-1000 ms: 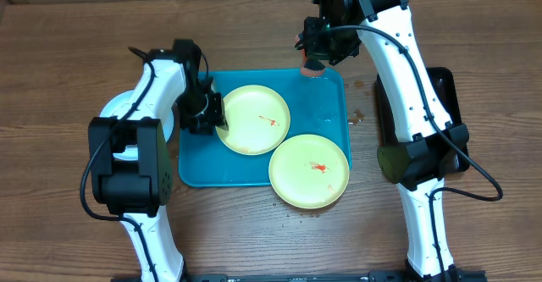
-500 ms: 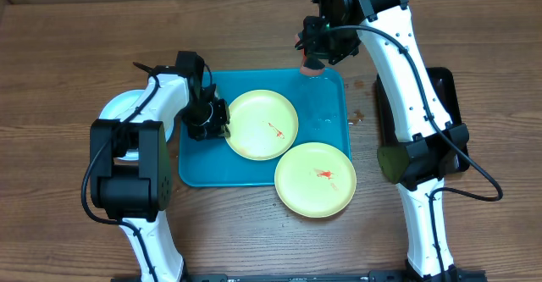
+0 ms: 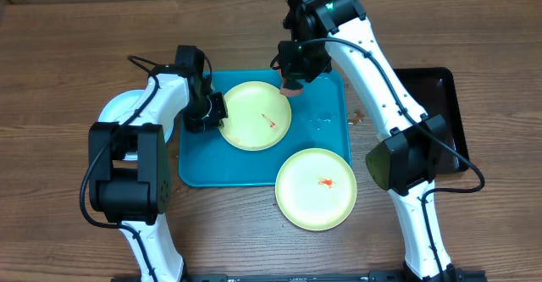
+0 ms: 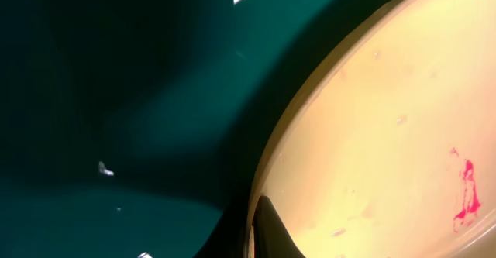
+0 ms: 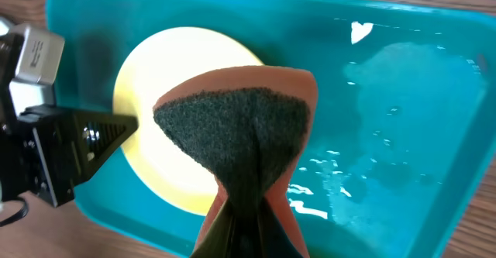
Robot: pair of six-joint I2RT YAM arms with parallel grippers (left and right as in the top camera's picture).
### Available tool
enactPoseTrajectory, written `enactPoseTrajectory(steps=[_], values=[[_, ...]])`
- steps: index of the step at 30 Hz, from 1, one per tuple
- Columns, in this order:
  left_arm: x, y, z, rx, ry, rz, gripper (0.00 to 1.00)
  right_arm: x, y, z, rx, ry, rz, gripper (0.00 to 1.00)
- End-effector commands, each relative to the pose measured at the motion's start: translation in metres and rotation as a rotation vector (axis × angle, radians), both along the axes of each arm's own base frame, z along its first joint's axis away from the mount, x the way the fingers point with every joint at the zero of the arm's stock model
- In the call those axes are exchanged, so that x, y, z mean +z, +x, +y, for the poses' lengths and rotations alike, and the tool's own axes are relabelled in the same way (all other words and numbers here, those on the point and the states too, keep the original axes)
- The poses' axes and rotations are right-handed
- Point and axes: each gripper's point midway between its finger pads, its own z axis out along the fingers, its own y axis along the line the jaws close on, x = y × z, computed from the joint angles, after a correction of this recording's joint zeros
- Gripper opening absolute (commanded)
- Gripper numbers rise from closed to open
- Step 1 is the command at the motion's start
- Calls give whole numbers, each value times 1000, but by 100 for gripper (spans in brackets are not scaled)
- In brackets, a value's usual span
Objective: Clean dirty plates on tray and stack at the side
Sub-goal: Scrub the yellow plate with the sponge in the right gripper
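Overhead view, left to right: what stands done?

— One white plate lies off the tray at the table's left, partly under my left arm. No smear shows on it, so I judge it cleaned. Two yellow-green plates are outstanding: the far plate inside the tray, and the near plate overlapping the tray's near right corner. Each carries a red smear. No stack yet.

— And your arms?

— My left pincer sits low at the far plate's left rim, clenched on it as best I can judge. The left wrist view shows one finger over that rim. My right pincer grasps a sponge above the far plate's far right edge. Contact is not confirmed.
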Motion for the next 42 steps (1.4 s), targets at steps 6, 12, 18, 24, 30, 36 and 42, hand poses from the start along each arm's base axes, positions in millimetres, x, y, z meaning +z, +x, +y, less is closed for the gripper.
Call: enactPoseTrajectory(steps=[6, 12, 18, 24, 30, 36, 42], values=[[-19, -6, 45, 59, 115, 39, 4, -25, -12, 36, 106, -4, -23, 4], [-18, -8, 38, 14, 79, 39, 4, -85, -32, 53, 156, -33, 28, 4], [-17, -8, 34, 9, 54, 38, 4, -120, -39, 51, 160, -48, 46, 4], [-16, -7, 29, -15, 28, 31, 4, -133, -43, 64, 213, -9, 24, 4], [-16, -7, 27, -44, 15, 23, 4, -127, -45, 103, 302, 57, -66, 4], [-16, -8, 26, -59, 8, 22, 4, -132, -46, 107, 314, -5, -113, 4], [-15, -8, 26, -62, 8, 22, 4, -136, -17, 64, 227, -156, -164, 4]])
